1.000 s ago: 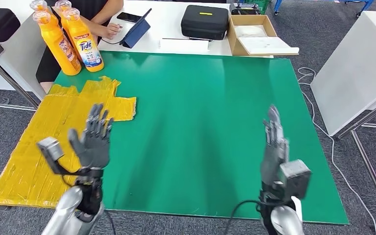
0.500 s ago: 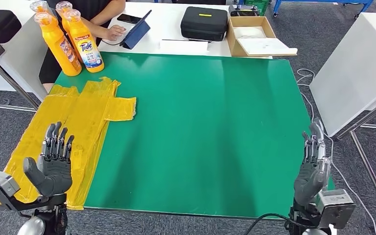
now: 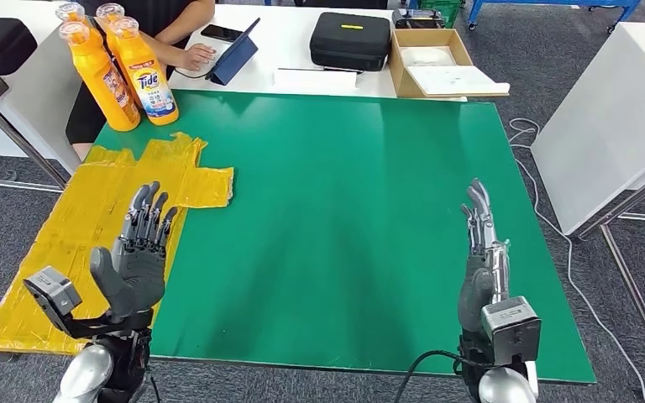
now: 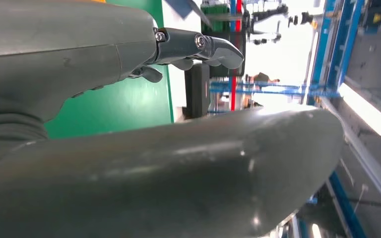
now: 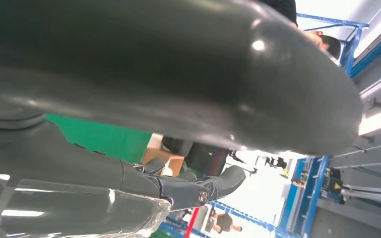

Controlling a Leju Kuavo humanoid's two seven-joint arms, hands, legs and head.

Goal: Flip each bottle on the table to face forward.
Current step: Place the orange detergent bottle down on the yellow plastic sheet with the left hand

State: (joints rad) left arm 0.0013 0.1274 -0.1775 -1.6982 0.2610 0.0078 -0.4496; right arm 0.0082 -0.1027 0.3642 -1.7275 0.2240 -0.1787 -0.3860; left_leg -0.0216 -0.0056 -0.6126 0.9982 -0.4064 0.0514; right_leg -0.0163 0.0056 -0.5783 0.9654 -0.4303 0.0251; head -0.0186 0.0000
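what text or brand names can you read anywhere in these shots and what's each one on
"Tide": on the label of the front orange bottle at the green table's far left corner.
The smaller print under it on that label is too small to read.
The label on the neighbouring orange bottle is turned away and blurred, unreadable.
The yellow mark on the black case is too small to read.
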